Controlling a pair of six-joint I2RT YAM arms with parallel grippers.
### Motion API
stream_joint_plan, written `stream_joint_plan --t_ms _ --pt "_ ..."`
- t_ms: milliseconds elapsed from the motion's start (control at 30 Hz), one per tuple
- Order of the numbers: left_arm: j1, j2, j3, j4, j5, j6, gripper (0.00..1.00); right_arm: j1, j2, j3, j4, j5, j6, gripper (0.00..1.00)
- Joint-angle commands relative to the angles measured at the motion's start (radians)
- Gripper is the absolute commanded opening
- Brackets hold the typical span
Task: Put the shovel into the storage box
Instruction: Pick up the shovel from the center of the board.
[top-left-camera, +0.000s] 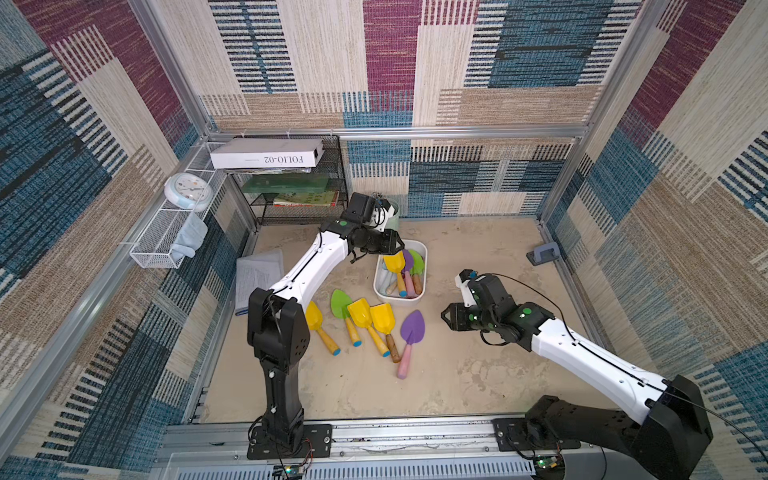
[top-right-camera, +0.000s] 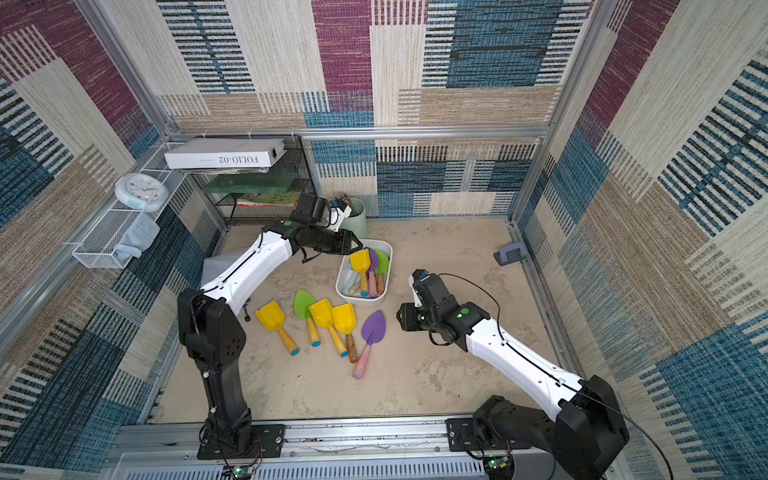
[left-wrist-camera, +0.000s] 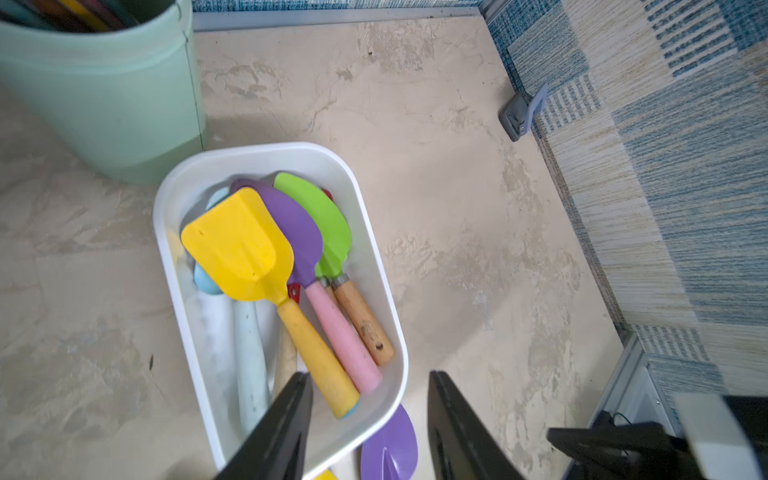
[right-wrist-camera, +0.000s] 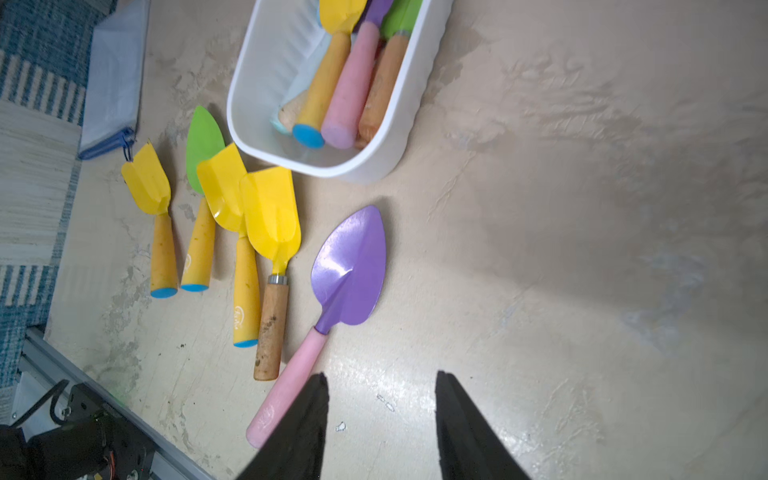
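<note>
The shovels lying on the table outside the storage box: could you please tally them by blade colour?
Yellow shovels: 3
Green shovel: 1
Purple shovel: 1
Total: 5

The box (left-wrist-camera: 257, 150) is smooth, glossy white plastic. The purple shovel (right-wrist-camera: 351, 270) blade shines like painted metal; a wooden handle (right-wrist-camera: 272, 328) looks rough.

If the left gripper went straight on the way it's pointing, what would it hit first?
Probably the yellow shovel lying on top in the box, near its handle end: the open left gripper hangs over that end. Depth is unclear, so the box's near rim could come first.
</note>
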Motion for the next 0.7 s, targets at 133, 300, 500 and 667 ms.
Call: stream_joint_plan --t_ms 133,300,500,667 --pt "-0.012 -0.257 -0.307 0.168 -0.012 -0.122 0.55 0.161 0.061 -0.013 0.035 0.08 0.235 0.54" --pt "-0.034 -0.419 -0.478 0.168 -0.098 -0.157 0.57 0.239 0.101 -0.043 0.082 0.111 0.348 0.55" --pt "-0.036 -0.571 -0.595 0.104 -0.182 -0.22 0.58 0.32 0.193 -0.037 0.13 0.109 0.439 0.57" --pt "-0.036 -0.647 -0.654 0.082 -0.204 -0.24 0.59 0.36 0.287 -0.013 0.175 0.093 0.478 0.58"
